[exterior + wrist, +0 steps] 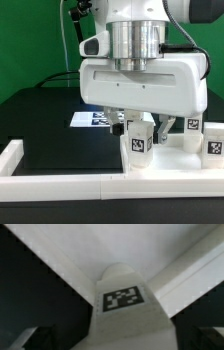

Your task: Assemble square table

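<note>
In the exterior view my gripper point(140, 128) hangs straight down over a short white leg point(137, 143) with a black-and-white tag. The leg stands upright on the white tabletop point(165, 165) near the front. The fingers sit on either side of the leg's top and are open around it. In the wrist view the same leg point(122, 298) stands in the gap between the dark fingers point(40, 339) of my gripper point(122, 341), with the tabletop point(70, 252) behind it. Two more tagged legs point(190, 130) point(213, 148) stand upright on the exterior view's right.
A low white border strip point(60, 185) runs along the front, with a raised end point(20, 152) on the exterior view's left. The marker board point(88, 118) lies on the black table behind the gripper. A green wall is at the back.
</note>
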Motion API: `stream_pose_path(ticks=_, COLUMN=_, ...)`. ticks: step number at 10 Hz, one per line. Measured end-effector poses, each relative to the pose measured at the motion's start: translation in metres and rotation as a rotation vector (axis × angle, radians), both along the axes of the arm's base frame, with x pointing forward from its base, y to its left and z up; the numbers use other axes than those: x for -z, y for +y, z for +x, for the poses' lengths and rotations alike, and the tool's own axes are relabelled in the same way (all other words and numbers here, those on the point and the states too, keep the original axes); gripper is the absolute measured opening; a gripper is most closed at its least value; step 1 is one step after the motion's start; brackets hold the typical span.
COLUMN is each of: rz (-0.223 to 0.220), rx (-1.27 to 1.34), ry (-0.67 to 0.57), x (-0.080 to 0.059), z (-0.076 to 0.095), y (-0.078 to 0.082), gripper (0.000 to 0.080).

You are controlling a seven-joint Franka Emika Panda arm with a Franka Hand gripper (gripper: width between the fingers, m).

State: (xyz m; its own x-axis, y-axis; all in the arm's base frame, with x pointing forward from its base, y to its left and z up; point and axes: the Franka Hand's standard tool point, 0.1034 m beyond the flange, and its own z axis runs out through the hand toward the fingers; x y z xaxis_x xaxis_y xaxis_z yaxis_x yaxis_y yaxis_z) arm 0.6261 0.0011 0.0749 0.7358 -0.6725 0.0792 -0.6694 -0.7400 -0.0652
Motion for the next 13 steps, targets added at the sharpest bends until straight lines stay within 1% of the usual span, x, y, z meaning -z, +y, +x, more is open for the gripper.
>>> stream_pose_path(ticks=1, rz=0.001, rx=0.010, ry=0.000, x=0.0000, z=0.0000, y=-0.0001, gripper=0.0637)
stream_pose_path(ticks=3, rz=0.013, rx=0.123, ry=-0.001, x=0.0001, z=0.0000, y=0.0000, gripper=0.0285)
stream_pose_path(ticks=6, rz=0.037, rx=0.379, ry=-0.001, x=0.0015, z=-0.0005, y=-0.0009, gripper=0.0289)
stream_pose_path(ticks=8, rz=0.054, rx=0.622, ry=-0.002, x=0.0026, z=-0.0009, y=-0.0048, gripper=0.0289)
stream_pose_path(ticks=9, rz=0.083, rx=0.793, ry=0.012, x=0.0021, z=-0.0021, y=-0.0065, gripper=0.0289)
stream_pose_path(ticks=10, rz=0.121, rx=0.981, ry=0.026, x=0.0032, z=-0.0042, y=-0.0083, gripper=0.0289)
stream_pose_path(ticks=11, rz=0.163, rx=1.156, ry=0.033, x=0.0047, z=-0.0051, y=-0.0070, gripper=0.0289)
stream_pose_path(ticks=12, rz=0.195, rx=1.329, ry=0.032, x=0.0041, z=-0.0038, y=-0.0027, gripper=0.0291)
stream_pose_path(ticks=13, rz=0.210, rx=1.439, ry=0.023, x=0.0031, z=-0.0026, y=0.0000, gripper=0.0291)
